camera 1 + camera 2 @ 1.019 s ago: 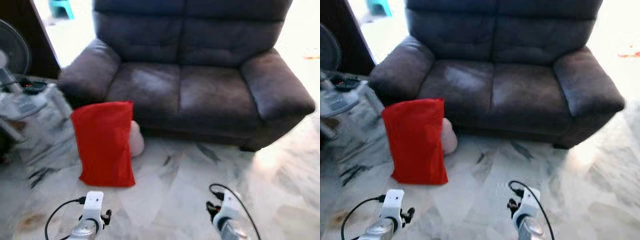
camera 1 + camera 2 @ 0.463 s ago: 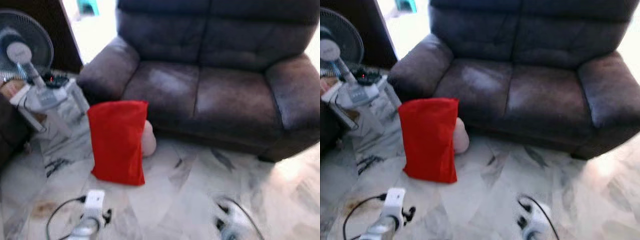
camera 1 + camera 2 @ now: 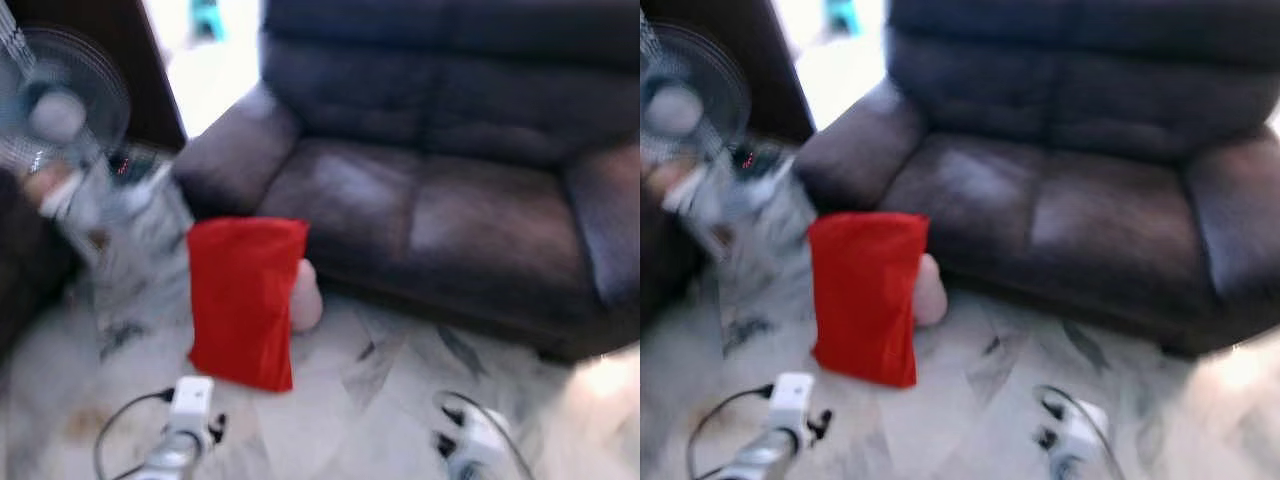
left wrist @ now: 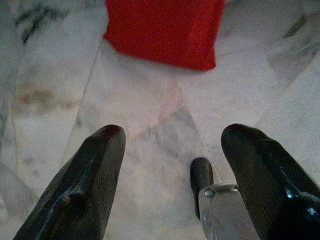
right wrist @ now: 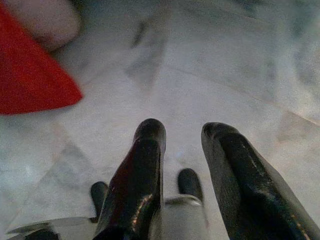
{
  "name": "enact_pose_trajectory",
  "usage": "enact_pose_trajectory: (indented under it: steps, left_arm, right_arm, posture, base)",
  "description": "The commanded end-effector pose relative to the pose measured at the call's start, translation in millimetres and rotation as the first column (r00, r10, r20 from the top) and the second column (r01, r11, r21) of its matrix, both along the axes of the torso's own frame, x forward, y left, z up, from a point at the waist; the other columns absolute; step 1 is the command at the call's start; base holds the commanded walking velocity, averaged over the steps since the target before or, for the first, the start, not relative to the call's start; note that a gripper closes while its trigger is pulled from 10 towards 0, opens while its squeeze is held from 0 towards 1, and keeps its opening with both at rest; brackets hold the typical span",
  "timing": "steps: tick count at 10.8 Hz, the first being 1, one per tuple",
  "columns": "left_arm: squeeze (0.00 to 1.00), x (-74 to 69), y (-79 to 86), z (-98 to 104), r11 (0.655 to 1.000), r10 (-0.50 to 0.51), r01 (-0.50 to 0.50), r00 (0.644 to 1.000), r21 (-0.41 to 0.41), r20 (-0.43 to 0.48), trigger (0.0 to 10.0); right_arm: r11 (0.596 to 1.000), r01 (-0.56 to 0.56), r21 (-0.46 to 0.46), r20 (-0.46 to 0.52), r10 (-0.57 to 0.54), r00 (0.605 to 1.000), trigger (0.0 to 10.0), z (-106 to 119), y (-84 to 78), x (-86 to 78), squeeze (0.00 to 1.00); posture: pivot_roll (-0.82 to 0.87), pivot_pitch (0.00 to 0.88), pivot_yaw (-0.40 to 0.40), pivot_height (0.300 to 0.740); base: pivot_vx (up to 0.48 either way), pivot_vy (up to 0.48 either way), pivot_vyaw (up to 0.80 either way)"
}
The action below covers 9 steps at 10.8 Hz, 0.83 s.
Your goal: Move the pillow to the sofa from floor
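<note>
- Red pillow stands upright on marble floor, leaning vs front of dark grey 2-seat sofa, below its L seat cushion, near L armrest.
- Pale pink round obj tucked btwn pillow & sofa base, touching pillow's R edge; can't tell what it is.
- Sofa seat bare.
- Left gripper high over floor, fingers spread wide, nothing btwn them; pillow's bottom edge ahead of tips, apart from them.
- Right gripper also high over floor, fingers parted a little, holding nothing; pillow corner off to its L side.
- Pedestal fan + clutter far L, beside dark wall panel; head views blurred.
- Bare floor btwn grippers & pillow.
</note>
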<state>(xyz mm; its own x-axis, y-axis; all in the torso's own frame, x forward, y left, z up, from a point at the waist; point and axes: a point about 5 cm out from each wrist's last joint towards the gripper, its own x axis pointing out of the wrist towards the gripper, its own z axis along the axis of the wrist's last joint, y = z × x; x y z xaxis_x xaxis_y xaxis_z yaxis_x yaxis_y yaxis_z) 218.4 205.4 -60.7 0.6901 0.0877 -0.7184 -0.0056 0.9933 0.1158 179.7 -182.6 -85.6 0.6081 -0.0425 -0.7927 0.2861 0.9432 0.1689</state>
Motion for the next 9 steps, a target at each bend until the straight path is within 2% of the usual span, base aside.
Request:
enact_pose_trajectory:
  steps: [1, 4, 7, 8, 9]
  left_arm:
    - [0.00, -3.3, -0.6, -2, 1.000, -0.011, 0.012, 1.000, 0.011, -0.021, 10.0]
    - [0.00, -2.8, -0.7, -2, 1.000, -0.011, 0.011, 1.000, 0.011, -0.019, 10.0]
    - [0.00, -1.9, -0.7, -2, 1.000, -0.012, 0.013, 1.000, 0.013, -0.017, 10.0]
    - [0.00, -1.3, -0.7, -1, 1.000, -0.012, 0.012, 1.000, 0.014, -0.016, 10.0]
    - [0.00, -0.8, -0.5, -1, 1.000, -0.013, 0.013, 1.000, 0.019, -0.013, 10.0]
  right_arm:
    - [0.999, -0.041, -0.030, -0.018, 0.041, 0.999, 10.0, -2, 1.9, -2.9, 0.00]
    - [1.000, -0.019, -0.013, -0.013, 0.019, 1.000, 10.0, 0, 1.9, 2.4, 0.00]
    - [1.000, 0.005, 0.001, -0.025, -0.005, 1.000, 10.0, -2, -0.9, -4.6, 0.00]
    - [1.000, 0.004, -0.005, -0.026, -0.004, 1.000, 10.0, -2, -4.4, -5.4, 0.00]
    - [1.000, 0.006, -0.016, -0.022, -0.006, 1.000, 10.0, 0, -14.5, -3.8, 0.00]
  posture:
    - [0.02, 0.041, -0.012, 0.740]
    - [0.02, 0.042, -0.012, 0.740]
    - [0.02, 0.042, -0.012, 0.740]
    - [0.02, 0.042, -0.012, 0.740]
    - [0.02, 0.043, -0.012, 0.740]
  base:
    - [0.000, 0.000, 0.00]
    - [0.000, 0.000, 0.72]
    - [0.000, 0.000, 0.00]
    - [0.000, 0.000, 0.00]
    - [0.270, 0.000, 0.00]
